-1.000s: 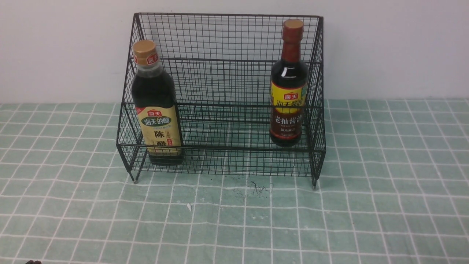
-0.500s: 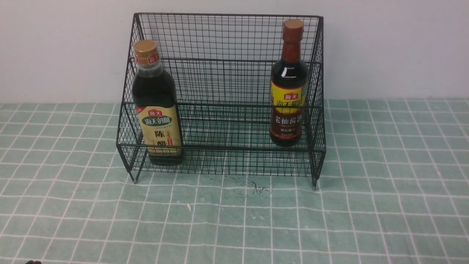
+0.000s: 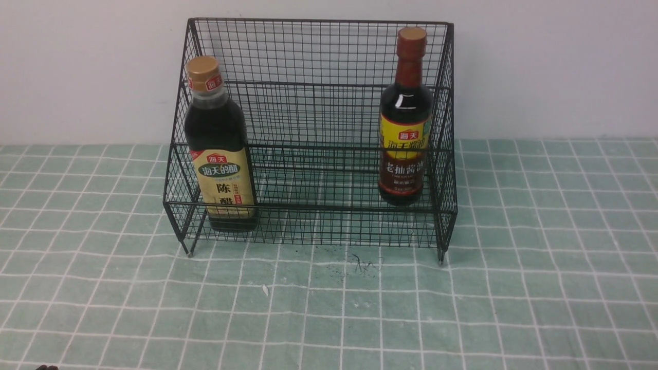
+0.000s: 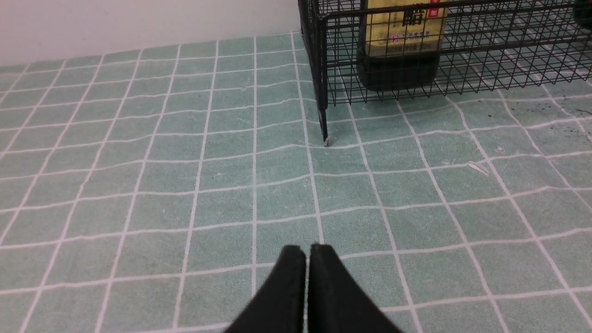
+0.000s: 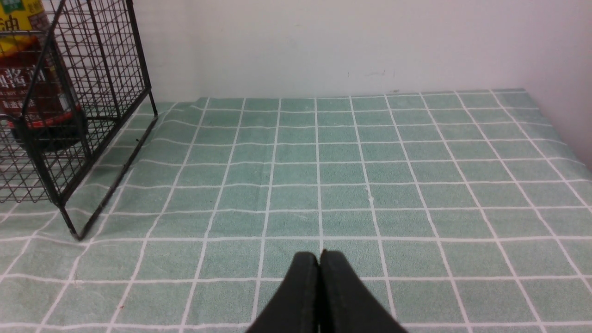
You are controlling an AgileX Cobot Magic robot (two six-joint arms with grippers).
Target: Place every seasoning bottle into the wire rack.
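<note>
The black wire rack (image 3: 313,123) stands at the back of the table against the wall. The broad gold-capped bottle (image 3: 218,149) stands upright in its lower front tier at the left end. The slimmer bottle with the reddish-brown cap (image 3: 404,118) stands upright on the higher tier at the right end. My left gripper (image 4: 307,249) is shut and empty, low over the cloth, well short of the rack's front left leg (image 4: 323,132). My right gripper (image 5: 319,255) is shut and empty too, off to the rack's right side (image 5: 83,115). Only a dark tip of my left gripper shows in the front view, at the bottom left edge.
A green checked cloth (image 3: 329,308) covers the table. Small dark scuff marks (image 3: 362,264) and a white fleck (image 3: 265,290) lie in front of the rack. A white wall runs behind the table, and a side wall (image 5: 578,69) stands to the right of it.
</note>
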